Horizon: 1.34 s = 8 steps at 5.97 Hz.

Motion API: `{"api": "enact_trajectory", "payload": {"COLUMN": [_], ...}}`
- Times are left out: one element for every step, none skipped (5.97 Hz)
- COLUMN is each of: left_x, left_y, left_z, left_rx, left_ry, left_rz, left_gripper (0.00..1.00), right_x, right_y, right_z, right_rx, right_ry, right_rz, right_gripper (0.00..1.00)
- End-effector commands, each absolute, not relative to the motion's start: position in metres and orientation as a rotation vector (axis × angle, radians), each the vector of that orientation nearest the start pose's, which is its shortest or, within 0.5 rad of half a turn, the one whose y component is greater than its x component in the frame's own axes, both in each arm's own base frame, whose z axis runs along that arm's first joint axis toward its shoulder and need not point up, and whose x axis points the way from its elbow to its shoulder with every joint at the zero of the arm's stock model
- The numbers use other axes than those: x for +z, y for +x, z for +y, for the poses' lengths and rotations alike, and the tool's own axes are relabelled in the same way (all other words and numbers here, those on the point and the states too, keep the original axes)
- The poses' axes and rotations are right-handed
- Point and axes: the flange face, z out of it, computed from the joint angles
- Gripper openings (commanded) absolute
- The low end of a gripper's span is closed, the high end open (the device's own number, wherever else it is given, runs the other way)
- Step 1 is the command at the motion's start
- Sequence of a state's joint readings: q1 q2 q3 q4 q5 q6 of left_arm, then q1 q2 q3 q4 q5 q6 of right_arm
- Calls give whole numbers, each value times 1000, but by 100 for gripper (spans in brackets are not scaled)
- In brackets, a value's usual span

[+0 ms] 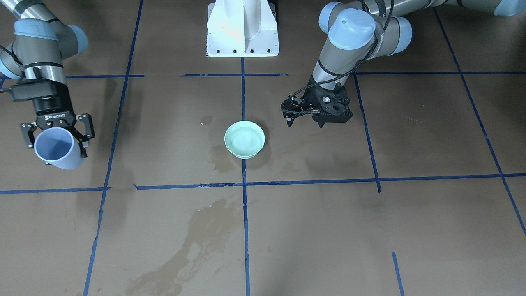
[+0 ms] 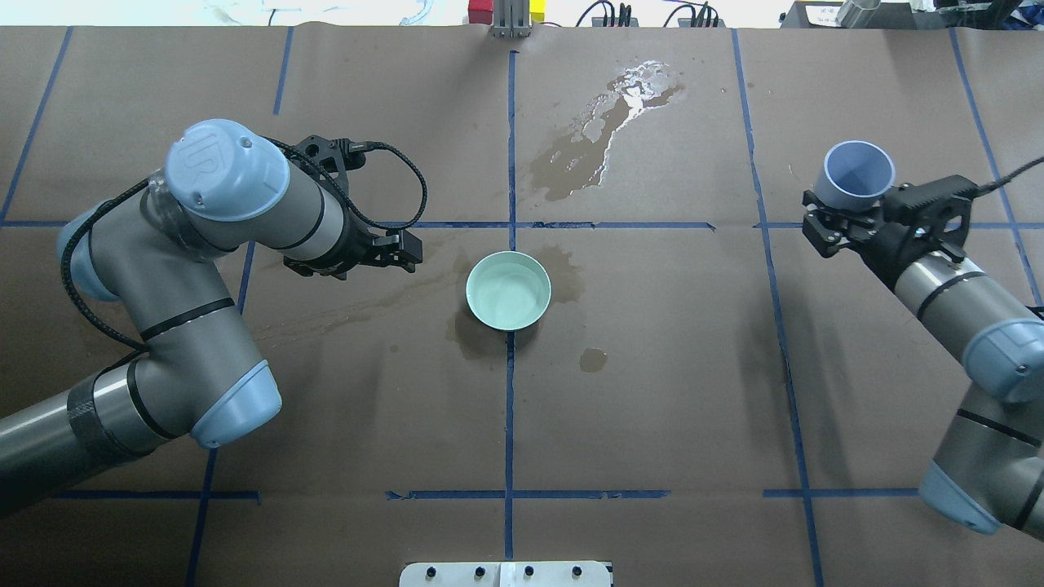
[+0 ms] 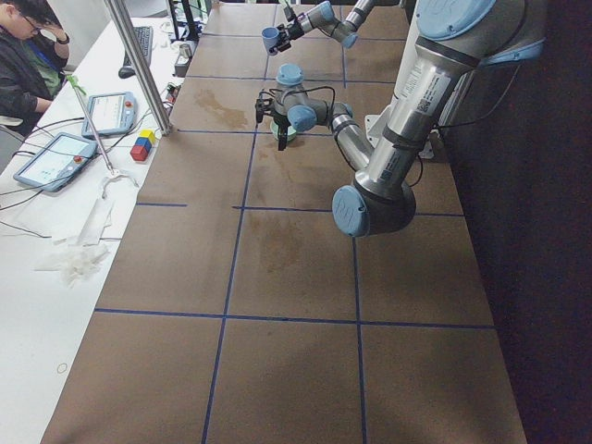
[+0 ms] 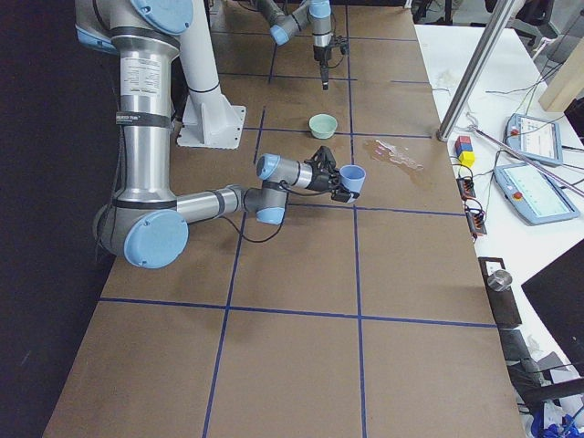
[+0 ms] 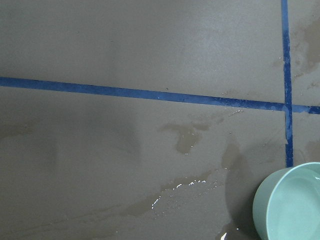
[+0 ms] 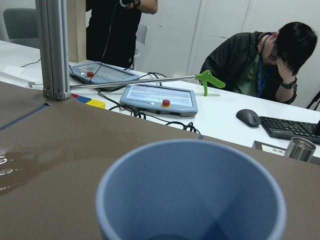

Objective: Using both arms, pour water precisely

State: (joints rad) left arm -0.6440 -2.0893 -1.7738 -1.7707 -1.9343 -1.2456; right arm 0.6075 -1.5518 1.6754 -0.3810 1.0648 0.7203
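Left tool (image 2: pixel 398 249), open and empty, hangs just left of the mint bowl (image 2: pixel 489 319) holding the water (image 2: pixel 510 292) at the centre of the surface (image 2: pixel 652 408), with wet stains (image 2: pixel 571 167) beyond. Open room to the right. The right tool (image 2: pixel 844 214) grasps a blue cup (image 2: pixel 858 171) near the right edge.

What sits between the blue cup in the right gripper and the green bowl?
No objects: in the overhead view only brown table cover, crossed by a blue tape line, separates the cup from the bowl.
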Motion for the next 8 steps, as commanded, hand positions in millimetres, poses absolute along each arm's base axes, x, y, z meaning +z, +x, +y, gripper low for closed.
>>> {"api": "enact_trajectory", "payload": {"left_x": [249, 249, 249, 249, 249, 249, 249, 248], "left_y": [453, 453, 453, 453, 452, 452, 452, 451], "left_z": [-461, -461, -461, -461, -462, -462, -462, -462], "left_rx": [-124, -124, -124, -124, -125, -125, -125, -126], "left_ry": [125, 126, 126, 125, 126, 126, 126, 127], "left_rz": [965, 964, 964, 965, 965, 965, 965, 966], "left_gripper": [100, 100, 100, 100, 100, 100, 100, 100], "right_x": [410, 378, 337, 317, 287, 275, 279, 280], "right_y": [-373, -426, -474, -507, -535, -554, -566, -572], "right_z": [-455, -442, -426, -404, -389, -378, -364, -359], "right_rx": [106, 86, 55, 19, -22, -80, -133, -170], "right_ry": [1155, 1170, 1179, 1193, 1200, 1187, 1190, 1178], "right_rz": [-590, -524, -437, -367, -295, -205, -117, -73], "right_gripper": [2, 1, 0, 0, 0, 0, 0, 0]}}
